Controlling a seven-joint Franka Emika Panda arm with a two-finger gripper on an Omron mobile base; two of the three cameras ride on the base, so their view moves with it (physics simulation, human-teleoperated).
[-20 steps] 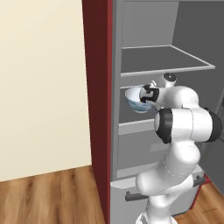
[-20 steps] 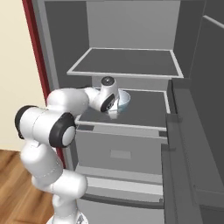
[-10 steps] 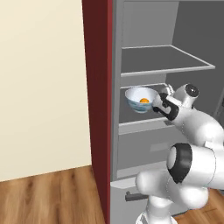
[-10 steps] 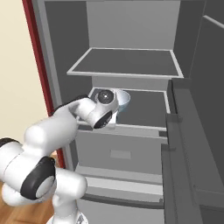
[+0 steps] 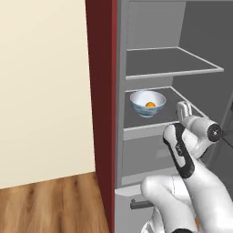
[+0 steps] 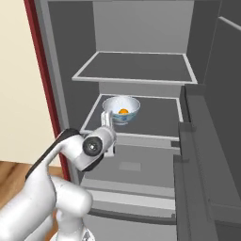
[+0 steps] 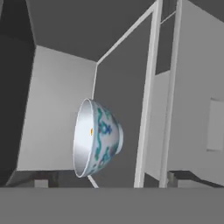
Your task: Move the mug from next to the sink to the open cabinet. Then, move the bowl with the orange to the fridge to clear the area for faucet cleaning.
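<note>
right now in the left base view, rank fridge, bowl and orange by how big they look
1. fridge, largest by far
2. bowl, resting on its middle shelf
3. orange, a small spot inside the bowl

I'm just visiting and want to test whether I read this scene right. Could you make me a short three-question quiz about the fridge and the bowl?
1. True or false: the bowl sits on the fridge's top shelf.
2. What lies inside the bowl? A) a mug B) the orange C) nothing
3. Fill in: the tool is ____ the bowl, not gripping it.

Key: 1. False; it stands on the second shelf down. 2. B. 3. Apart from; it is in front of the shelf edge, a gap between it and the bowl.
</note>
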